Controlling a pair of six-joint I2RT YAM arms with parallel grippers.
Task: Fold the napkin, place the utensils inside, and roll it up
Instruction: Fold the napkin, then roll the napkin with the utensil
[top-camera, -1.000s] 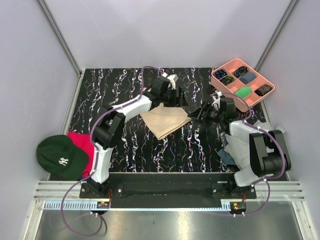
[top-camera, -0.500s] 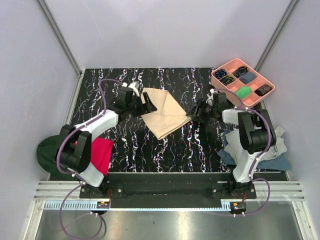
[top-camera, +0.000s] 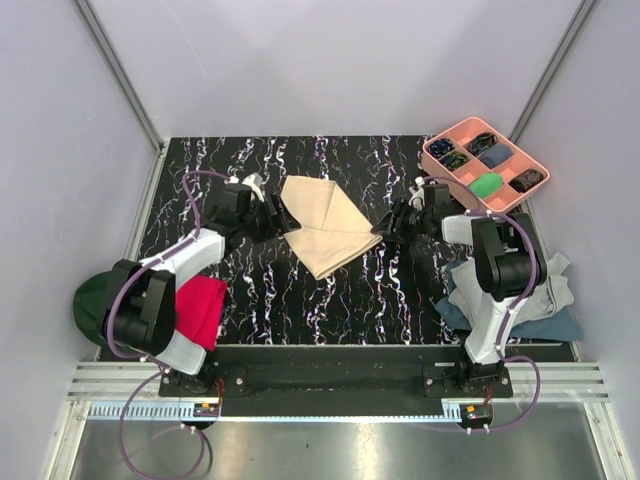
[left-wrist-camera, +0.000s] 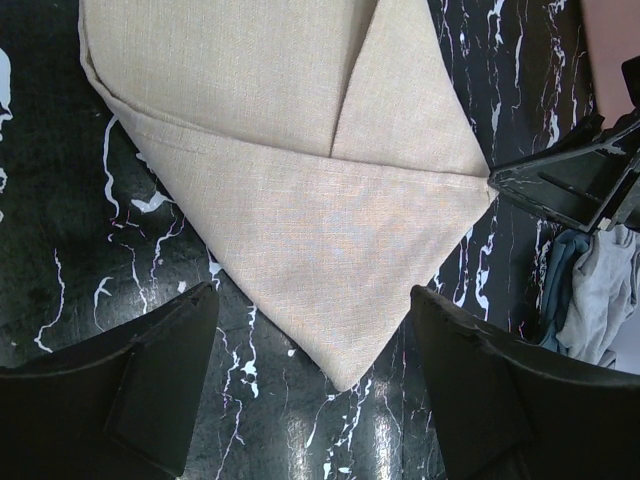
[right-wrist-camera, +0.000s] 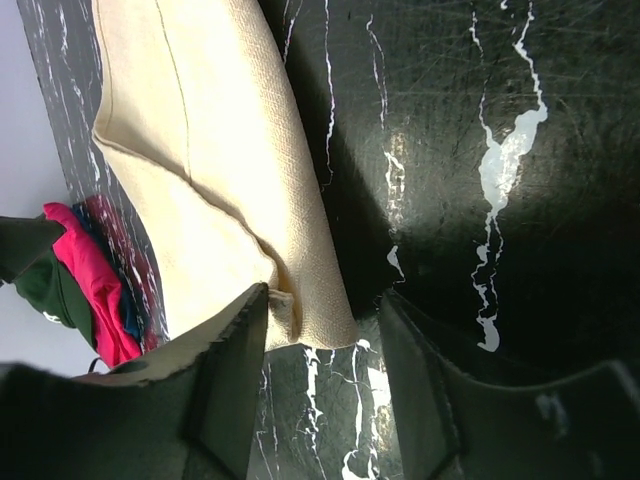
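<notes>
The beige napkin (top-camera: 325, 228) lies folded flat on the black marbled table (top-camera: 300, 300), one flap laid over toward its far left. My left gripper (top-camera: 278, 218) hovers at its left corner. In the left wrist view that gripper (left-wrist-camera: 315, 385) is open wide, and the napkin (left-wrist-camera: 300, 190) points its corner between the fingers without touching them. My right gripper (top-camera: 384, 230) is at the right corner. In the right wrist view it (right-wrist-camera: 325, 375) is open around a puckered napkin (right-wrist-camera: 210, 170) corner, which brushes the left finger (right-wrist-camera: 225, 370). The utensils are out of view.
A pink compartment tray (top-camera: 432, 160) stands at the back right. Grey and blue cloths (top-camera: 520, 295) are piled by the right arm's base. A red cloth (top-camera: 200, 305) and a green cap (top-camera: 88, 305) lie by the left arm's base.
My left arm has swung away from above the napkin to its left side, leaving a flap spread toward the far left. My right gripper has moved onto the right corner and its jaws have narrowed.
</notes>
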